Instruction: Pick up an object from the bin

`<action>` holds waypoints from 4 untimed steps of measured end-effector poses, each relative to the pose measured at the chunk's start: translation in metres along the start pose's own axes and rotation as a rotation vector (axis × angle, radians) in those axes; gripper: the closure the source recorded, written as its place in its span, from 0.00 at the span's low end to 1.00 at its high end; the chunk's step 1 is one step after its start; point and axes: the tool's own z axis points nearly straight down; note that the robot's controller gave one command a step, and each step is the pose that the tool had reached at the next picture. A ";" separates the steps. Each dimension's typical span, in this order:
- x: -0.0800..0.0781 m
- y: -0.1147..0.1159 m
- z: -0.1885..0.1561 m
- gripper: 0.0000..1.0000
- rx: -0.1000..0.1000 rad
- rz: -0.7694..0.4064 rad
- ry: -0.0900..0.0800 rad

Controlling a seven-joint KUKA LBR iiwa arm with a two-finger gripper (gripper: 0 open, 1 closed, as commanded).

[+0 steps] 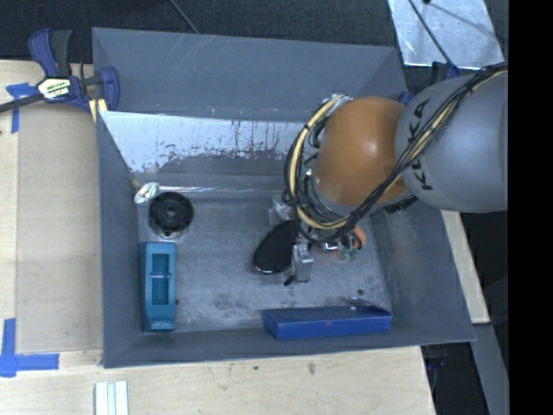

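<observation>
My gripper (296, 264) hangs low over the middle of the bin floor, mostly hidden under the orange cover on the wrist. Right beside its metal tip, on the left, lies a black oval object (273, 249), glossy and tilted; the tip touches or overlaps its right edge. I cannot make out whether it is between the fingers. A flat dark blue bar (327, 322) lies along the near wall, just below the gripper.
At the left wall lie a teal blue rectangular block (160, 285) and, above it, a black round disc (170, 212) with a small white crumpled piece (144, 194) beside it. The arm comes in from the right over the bin's right half.
</observation>
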 end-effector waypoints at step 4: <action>-0.012 0.006 0.041 1.00 0.000 0.277 0.005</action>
